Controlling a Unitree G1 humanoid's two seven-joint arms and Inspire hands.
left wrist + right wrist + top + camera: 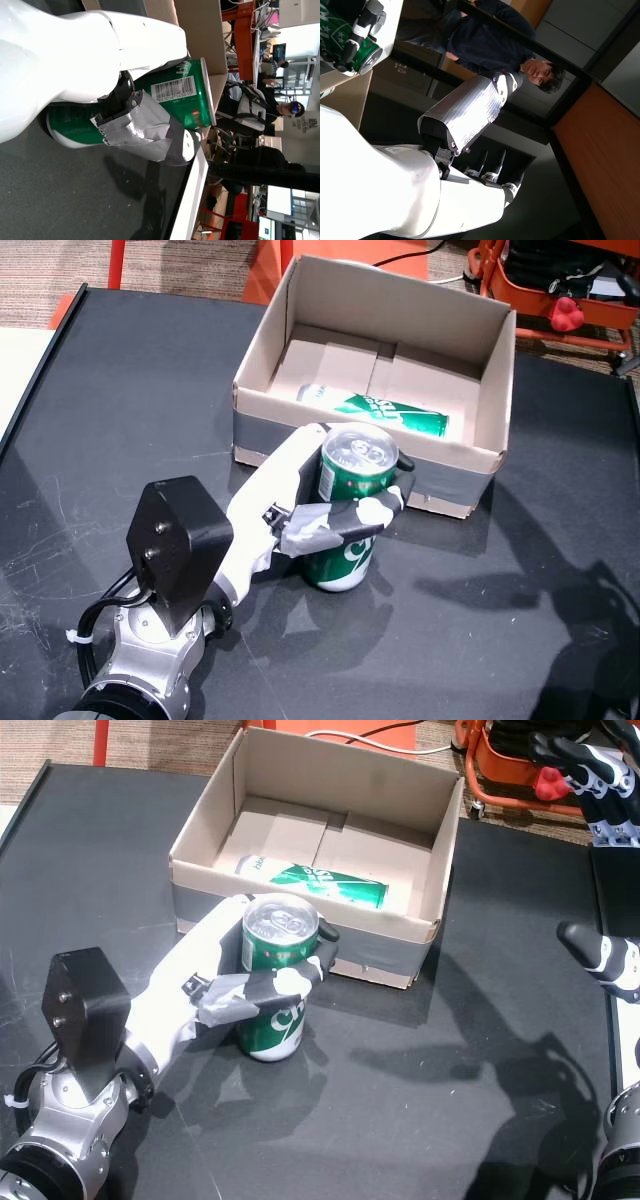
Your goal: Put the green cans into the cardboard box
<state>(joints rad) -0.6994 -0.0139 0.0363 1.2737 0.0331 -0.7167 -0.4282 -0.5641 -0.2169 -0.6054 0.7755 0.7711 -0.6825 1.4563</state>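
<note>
Black table w/ cardboard box & upright green can on it.

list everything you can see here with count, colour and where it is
green can: one, green with silver top, upright on the table in front of the box, held by the left hand
green can in box: one, green and white, lying on its side on the box floor
cardboard box: one, brown with grey tape on the front, open, far middle of the table
table: one, black
cart: one, orange, beyond the table
person: one, dark top, right wrist view
left hand: white, taped thumb, wrapped round the can
right hand: white and black, table's right edge, holding nothing
</note>
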